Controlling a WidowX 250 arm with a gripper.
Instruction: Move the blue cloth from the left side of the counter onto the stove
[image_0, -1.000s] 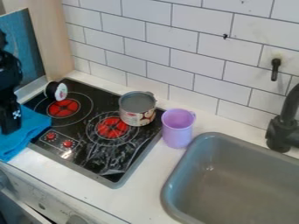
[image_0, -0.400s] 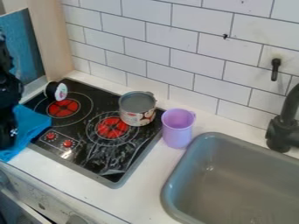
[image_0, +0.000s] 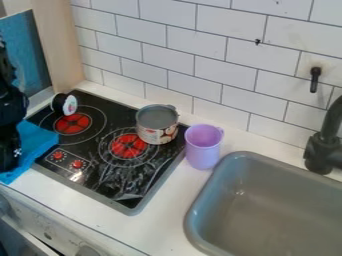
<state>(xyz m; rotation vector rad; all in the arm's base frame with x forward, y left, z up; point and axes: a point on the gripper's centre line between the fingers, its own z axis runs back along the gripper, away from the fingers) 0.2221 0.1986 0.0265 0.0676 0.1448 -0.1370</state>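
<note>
The black gripper (image_0: 9, 155) hangs at the left edge of the view, over the blue cloth (image_0: 37, 142) beside the stove's left side. On the black stove top (image_0: 100, 172), a can with a grey open top (image_0: 157, 131) stands at the back right burner. A small round black-and-white object (image_0: 65, 104) rests on its side at the back left corner. The purple cup (image_0: 203, 147) stands upright on the counter between the stove and the sink.
A grey sink (image_0: 267, 210) takes up the right, with a black faucet (image_0: 324, 145) behind it. White tiled wall (image_0: 167, 55) runs along the back, and a wooden panel (image_0: 59, 45) rises at the left.
The gripper has moved slightly down and to the left over the blue cloth. The can, cup and round object have not moved.
</note>
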